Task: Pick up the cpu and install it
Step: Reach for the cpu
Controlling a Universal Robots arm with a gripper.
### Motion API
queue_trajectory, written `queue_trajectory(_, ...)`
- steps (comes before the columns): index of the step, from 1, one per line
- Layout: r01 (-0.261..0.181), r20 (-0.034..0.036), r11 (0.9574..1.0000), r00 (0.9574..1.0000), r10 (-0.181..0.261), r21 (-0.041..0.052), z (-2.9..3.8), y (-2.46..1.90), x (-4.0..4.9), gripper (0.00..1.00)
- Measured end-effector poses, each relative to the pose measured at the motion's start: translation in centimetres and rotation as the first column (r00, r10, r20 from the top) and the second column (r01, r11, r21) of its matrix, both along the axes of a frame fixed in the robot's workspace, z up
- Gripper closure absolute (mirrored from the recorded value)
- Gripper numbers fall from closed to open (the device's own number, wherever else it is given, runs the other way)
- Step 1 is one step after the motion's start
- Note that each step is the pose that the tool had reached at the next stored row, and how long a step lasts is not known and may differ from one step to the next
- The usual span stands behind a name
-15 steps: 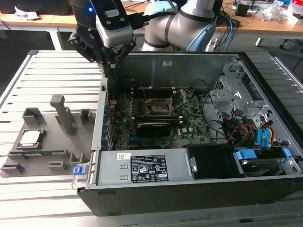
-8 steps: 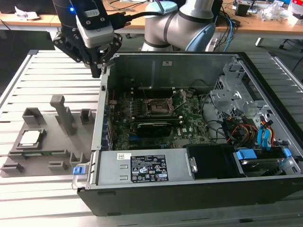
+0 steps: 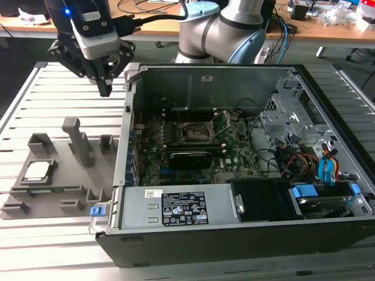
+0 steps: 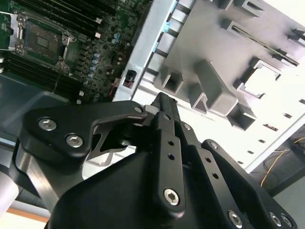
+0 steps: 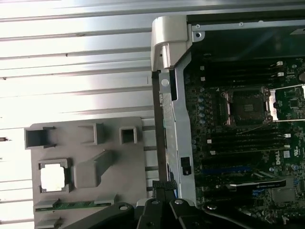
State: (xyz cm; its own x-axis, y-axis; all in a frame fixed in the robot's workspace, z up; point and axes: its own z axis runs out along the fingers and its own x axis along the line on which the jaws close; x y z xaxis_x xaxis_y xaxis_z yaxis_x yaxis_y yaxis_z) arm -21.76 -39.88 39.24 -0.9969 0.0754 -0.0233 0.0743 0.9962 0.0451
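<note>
While cpu point(image 3: 36, 170) sits in the grey tray point(image 3: 70, 178), gripper point(image 3: 105, 88) hangs closed and empty above bench point(image 3: 35, 99): pre-pick stage. Grasp needs it opened and centred over the chip.

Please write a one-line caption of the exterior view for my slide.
Hand hovers empty near the open computer case; the cpu lies in the grey tray.
</note>
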Motion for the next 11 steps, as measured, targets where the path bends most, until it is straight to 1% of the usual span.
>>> queue_trajectory(7,0.000,0.0001,1.0000,1.0000,0.000,0.0000,-0.01,0.00,-1.60,0.89)
queue_trajectory(8,0.000,0.0000,1.0000,1.0000,0.000,-0.0001,-0.01,0.00,-1.94,0.89)
queue_trajectory(9,0.000,0.0000,1.0000,1.0000,0.000,0.0000,-0.01,0.00,-2.67,0.89)
queue_trajectory(11,0.000,0.0000,1.0000,1.0000,0.000,-0.0001,-0.02,0.00,-3.11,0.89)
